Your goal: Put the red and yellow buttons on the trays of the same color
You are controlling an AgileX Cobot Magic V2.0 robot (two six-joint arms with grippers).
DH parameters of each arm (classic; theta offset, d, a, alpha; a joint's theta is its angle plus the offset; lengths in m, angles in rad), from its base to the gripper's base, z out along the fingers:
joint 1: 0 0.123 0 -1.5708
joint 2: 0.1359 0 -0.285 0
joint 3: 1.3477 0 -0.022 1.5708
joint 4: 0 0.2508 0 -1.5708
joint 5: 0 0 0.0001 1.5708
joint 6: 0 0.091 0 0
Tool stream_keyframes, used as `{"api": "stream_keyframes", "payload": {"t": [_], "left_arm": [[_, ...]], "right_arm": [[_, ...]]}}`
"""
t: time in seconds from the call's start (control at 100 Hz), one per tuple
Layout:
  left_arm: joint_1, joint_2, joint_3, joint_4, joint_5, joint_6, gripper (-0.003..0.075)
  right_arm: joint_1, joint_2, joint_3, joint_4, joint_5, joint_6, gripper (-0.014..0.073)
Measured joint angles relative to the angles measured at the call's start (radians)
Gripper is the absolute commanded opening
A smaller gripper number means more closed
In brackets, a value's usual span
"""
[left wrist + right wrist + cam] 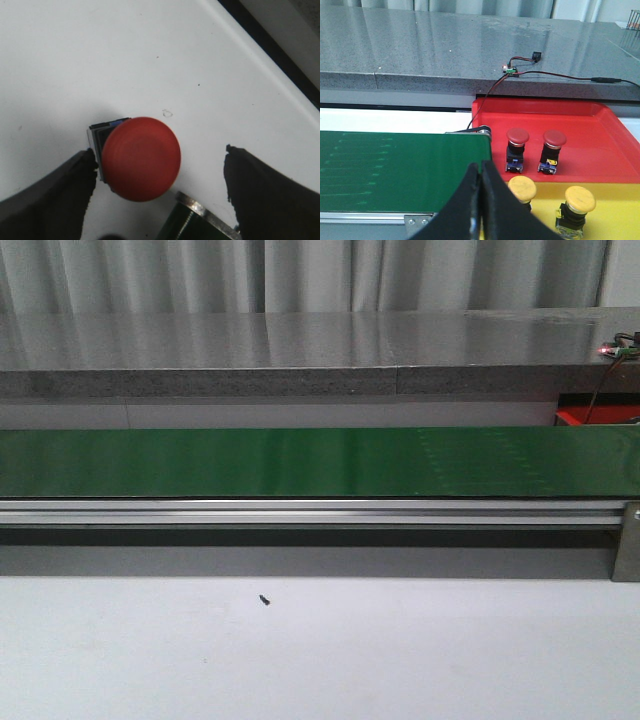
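left end effector: fingers apart, nothing clamped | red button: on white tabletop, between the fingers, nearer one finger, cap facing the camera | right end effector: fingers together, empty, trays beyond | left arm judged nearer

A white worktop fills the near half of the front view, with a small dark speck at about 10 o'clock from its centre. In the left wrist view, a red button rests directly on the white surface
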Motion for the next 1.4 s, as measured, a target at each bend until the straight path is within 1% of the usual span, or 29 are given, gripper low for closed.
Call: {"api": "stream_keyframes", "payload": {"t": [0.11,0.16,0.35,0.45,0.78,0.98,1.24,1.4], "left_arm": [[0.0,0.016,0.0,0.0,-0.011,0.0,0.051],[0.0,0.023,0.0,0.0,-0.011,0.0,0.0494],[0.0,0.035,0.0,0.002,-0.019,0.0,0.0342],[0.0,0.035,-0.002,0.002,-0.03,0.0,0.0297],[0.0,0.032,-0.002,0.007,-0.036,0.0,0.0294],[0.0,-0.037,-0.002,0.086,-0.005,0.0,0.0294],[0.0,-0.17,-0.002,0.114,0.075,0.074,0.0294],[0.0,-0.218,-0.002,0.111,0.16,0.114,0.0294]], "right_arm": [[0.0,0.0,0.0,0.0,0.0,0.0,-0.0123],[0.0,0.0,0.0,0.0,0.0,0.0,-0.0123],[0.0,0.0,0.0,0.0,0.0,0.0,-0.0123],[0.0,0.0,0.0,0.0,0.0,0.0,-0.0123],[0.0,0.0,0.0,0.0,0.0,0.002,-0.0123],[0.0,0.0,0.0,0.0,0.0,0.002,-0.0123],[0.0,0.0,0.0,0.0,0.0,0.0,-0.0123],[0.0,0.0,0.0,0.0,0.0,0.0,-0.0123]]}}
